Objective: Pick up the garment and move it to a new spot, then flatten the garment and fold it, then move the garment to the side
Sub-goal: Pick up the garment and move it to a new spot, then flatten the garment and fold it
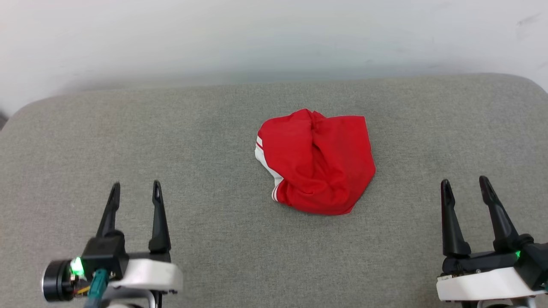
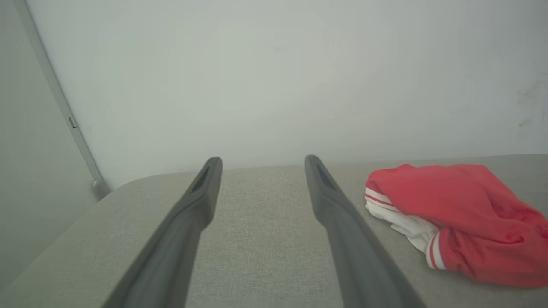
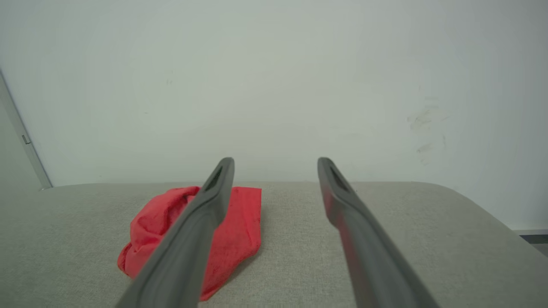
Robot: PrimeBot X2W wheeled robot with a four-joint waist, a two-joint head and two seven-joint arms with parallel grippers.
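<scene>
1. the left gripper (image 1: 136,185) is holding its jaws wide apart with nothing between them, its 2 dark fingers (image 1: 159,222) pointing toward the wall (image 1: 274,34).
2. the right gripper (image 1: 464,179) is likewise standing wide and gripping nothing, its fingers leaning slightly to the left in the head view.
3. both grippers are hanging over the near part of the grey cushion (image 1: 214,128), the left at the lower left and the right at the lower right of the head view, well apart from each other.
4. the garment (image 1: 319,164) is lying in a crumpled red heap near the middle of the cushion, between the 2 grippers and farther out than their tips, touching neither.
5. in the left wrist view the garment is showing to the right of the fingers, with white fabric and red-white striped trim peeking out at its left edge.
6. in the right wrist view the finger on that view's left is crossing in front of the garment, which is sitting left of centre.
7. the pale wall is rising behind the cushion's far edge.
</scene>
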